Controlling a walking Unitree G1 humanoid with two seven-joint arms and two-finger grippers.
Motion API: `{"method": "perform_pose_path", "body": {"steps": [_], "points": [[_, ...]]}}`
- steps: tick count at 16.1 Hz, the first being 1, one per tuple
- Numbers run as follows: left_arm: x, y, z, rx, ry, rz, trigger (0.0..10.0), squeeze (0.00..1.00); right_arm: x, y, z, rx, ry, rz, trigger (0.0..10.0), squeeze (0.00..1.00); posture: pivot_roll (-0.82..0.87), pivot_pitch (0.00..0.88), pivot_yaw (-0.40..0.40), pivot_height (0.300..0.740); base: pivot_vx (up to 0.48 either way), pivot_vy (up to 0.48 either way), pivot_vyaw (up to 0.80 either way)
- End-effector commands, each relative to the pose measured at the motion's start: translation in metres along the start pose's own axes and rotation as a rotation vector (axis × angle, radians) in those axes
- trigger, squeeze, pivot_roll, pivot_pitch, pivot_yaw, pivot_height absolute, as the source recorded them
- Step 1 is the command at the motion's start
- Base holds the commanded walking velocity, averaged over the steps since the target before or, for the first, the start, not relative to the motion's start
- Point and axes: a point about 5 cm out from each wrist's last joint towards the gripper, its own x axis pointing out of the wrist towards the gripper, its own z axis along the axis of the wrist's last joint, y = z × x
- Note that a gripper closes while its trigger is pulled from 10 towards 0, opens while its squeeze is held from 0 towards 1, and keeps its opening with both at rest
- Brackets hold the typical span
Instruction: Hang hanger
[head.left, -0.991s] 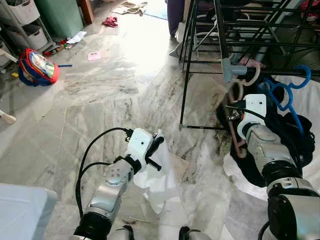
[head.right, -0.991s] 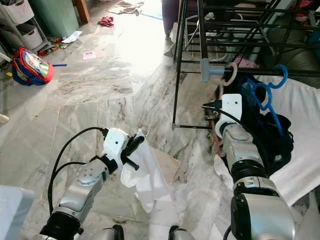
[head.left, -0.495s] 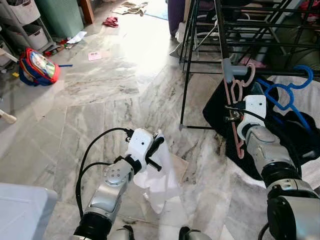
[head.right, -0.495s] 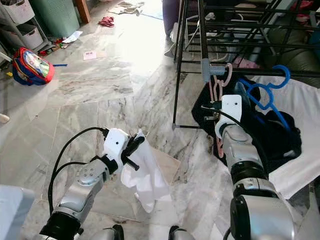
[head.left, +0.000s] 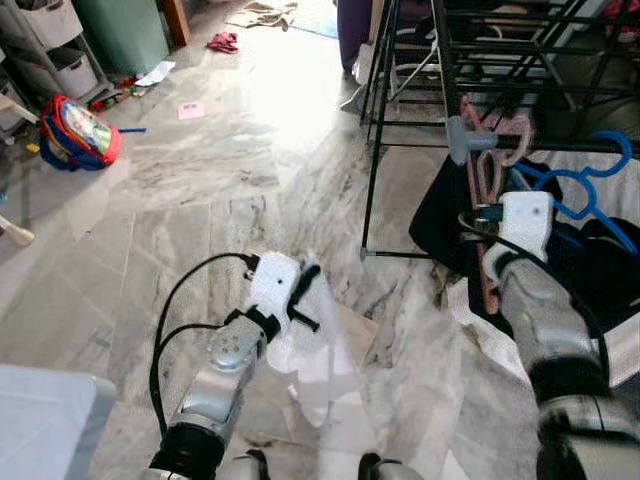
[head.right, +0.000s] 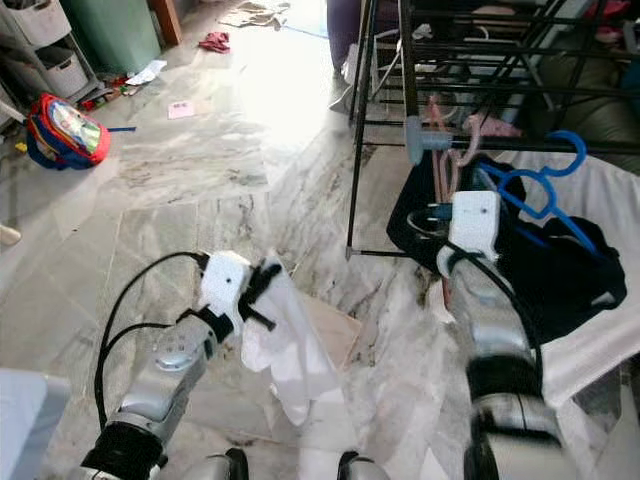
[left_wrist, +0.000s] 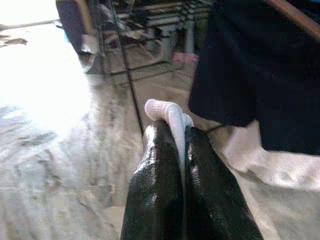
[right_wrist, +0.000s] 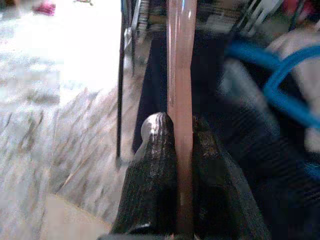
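A pink hanger (head.left: 487, 190) in front of a black garment (head.left: 440, 215) is pinched in my right gripper (head.left: 474, 216), which is shut on its stem (right_wrist: 181, 75). Its hook reaches up beside the grey end cap (head.left: 458, 138) of the black drying rack's (head.left: 372, 150) rail. I cannot tell whether the hook rests on the rail. A blue hanger (head.left: 590, 190) hangs on the same rail further right. My left gripper (head.left: 305, 290) is held well above the floor, shut on a white cloth (head.left: 320, 350) that droops below it.
A white sheet (head.right: 600, 250) lies under the rack at the right. A red and blue backpack (head.left: 78, 132) and storage drawers (head.left: 50, 40) stand at the far left. A pale bin (head.left: 40, 420) sits at the lower left. Marble floor lies ahead.
My right gripper has lifted the pink hanger upward, bringing the hook up to the rack's rail. The left arm still holds the white cloth in much the same place.
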Motion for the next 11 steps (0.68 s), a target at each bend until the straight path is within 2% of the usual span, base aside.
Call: {"method": "perform_pose_path", "body": {"steps": [1,2,5,7,9,10,11], "points": [[0.001,0.003,0.009,0.018,-0.049,0.026,10.0,0.00,-0.004,-0.005,0.011,-0.003,-0.062,-0.028,0.0,0.00,0.04,0.205,0.017,0.740,0.000,0.000,0.00],[-0.003,0.006,0.010,0.032,-0.058,0.079,10.0,0.00,-0.016,-0.010,0.009,-0.004,-0.095,-0.055,10.0,0.00,0.03,0.210,0.022,0.740,0.000,0.000,0.00],[-0.009,0.005,0.006,0.051,-0.053,0.117,10.0,0.00,-0.043,-0.015,-0.005,-0.009,-0.108,-0.078,10.0,0.00,0.04,0.229,0.023,0.740,0.000,0.000,0.00],[-0.011,0.004,0.009,0.051,-0.061,0.129,10.0,0.00,-0.051,-0.014,-0.011,-0.008,-0.091,-0.076,10.0,0.00,0.04,0.244,0.021,0.740,0.000,0.000,0.00],[-0.019,0.009,0.005,0.067,-0.050,0.147,10.0,0.00,-0.064,-0.003,-0.032,-0.015,-0.031,-0.052,10.0,0.00,0.03,0.258,0.018,0.740,0.000,0.000,0.00],[-0.022,0.013,-0.004,0.083,-0.012,0.169,10.0,0.00,-0.069,0.005,-0.049,-0.007,0.016,-0.031,10.0,0.00,0.04,0.251,0.023,0.740,0.000,0.000,0.00],[-0.023,0.016,-0.005,0.070,-0.007,0.186,10.0,0.00,-0.071,0.012,-0.057,-0.024,0.042,0.001,10.0,0.00,0.04,0.248,0.029,0.740,0.000,0.000,0.00]]}}
